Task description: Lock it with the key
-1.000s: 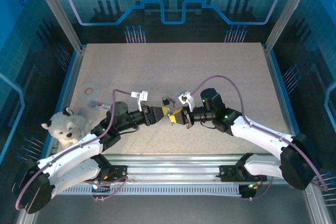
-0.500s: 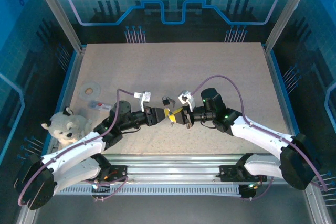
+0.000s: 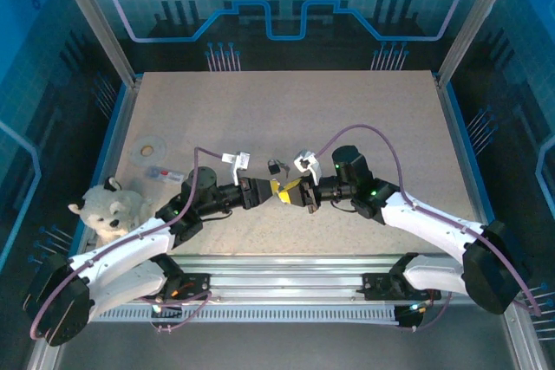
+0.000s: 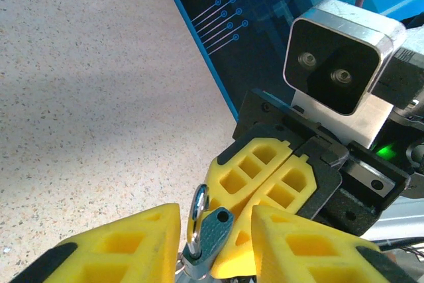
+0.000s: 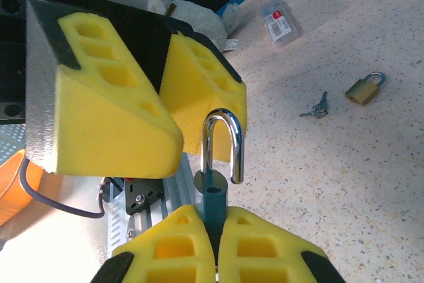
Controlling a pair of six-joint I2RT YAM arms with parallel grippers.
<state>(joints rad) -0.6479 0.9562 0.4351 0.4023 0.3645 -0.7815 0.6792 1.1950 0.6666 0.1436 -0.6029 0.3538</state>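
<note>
- Top external: the left gripper (image 3: 266,190) and right gripper (image 3: 289,194) meet mid-table. A small padlock and keys lie just beyond them. One plush toy (image 3: 108,212) and one tape roll (image 3: 148,148) sit at the left.
- Left wrist: the left gripper (image 4: 215,220) is spread, its fingers on either side of the grey padlock (image 4: 212,230).
- Right wrist: the right gripper (image 5: 213,220) pinches the grey padlock (image 5: 213,195), whose shackle is open. On the table are one brass padlock (image 5: 364,89), one key bunch (image 5: 317,107) and one packet (image 5: 281,21) with an unreadable label.

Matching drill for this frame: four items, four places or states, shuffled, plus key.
1 teal padlock
2 brass padlock
3 plush
4 tape roll

A sits at the left edge of the table
B lies beside the keys
C clamped in the right pincer, shackle open
D lies flat beyond the packet

Pairs: 1-C, 2-B, 3-A, 4-D
</note>
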